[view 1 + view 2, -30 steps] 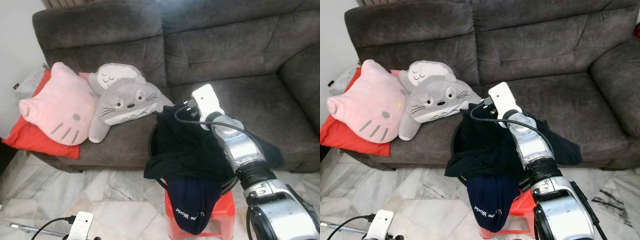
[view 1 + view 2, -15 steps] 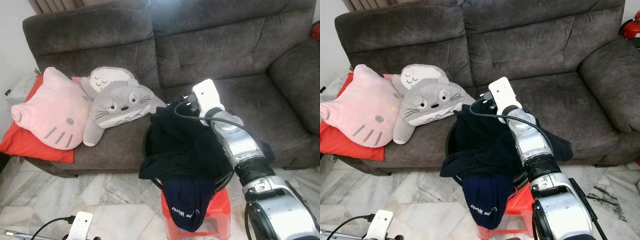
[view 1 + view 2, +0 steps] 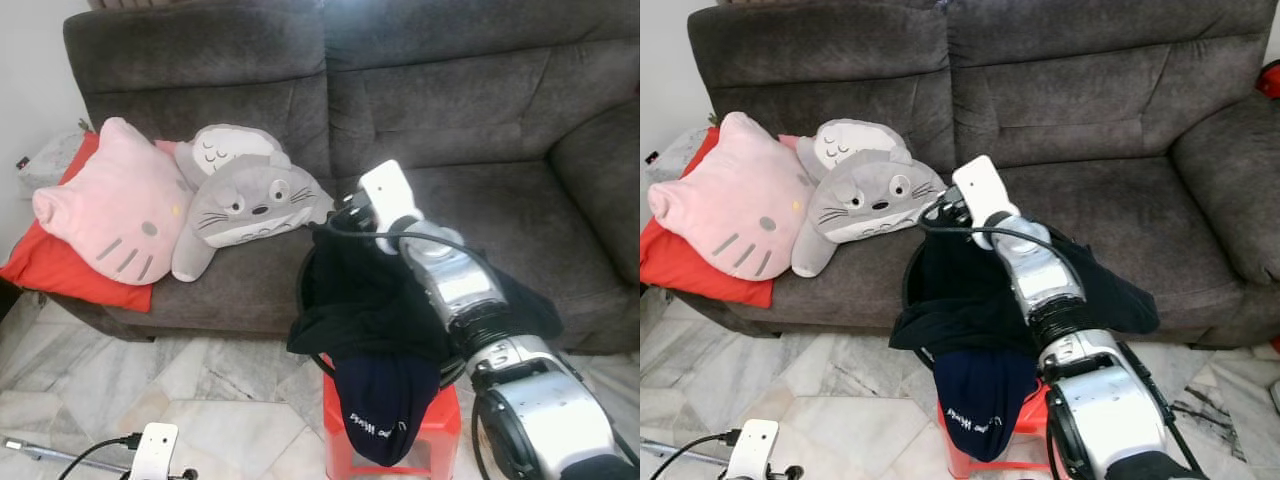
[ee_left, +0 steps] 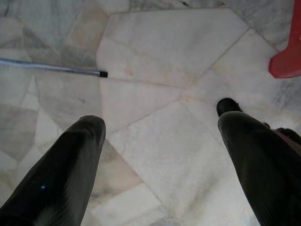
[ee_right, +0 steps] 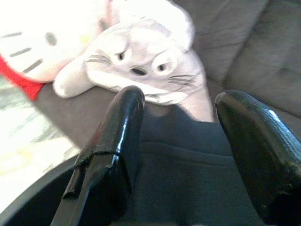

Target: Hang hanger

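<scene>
Right gripper [image 5: 176, 141] hovering wide-open over dark clothes [image 3: 370, 300] in basket [image 3: 303, 285], 12 o'clock edge; lowering squarely advisable; left gripper [image 4: 160, 155] idling, spread

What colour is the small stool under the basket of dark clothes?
The stool is red, shown best in the left eye view.
</scene>
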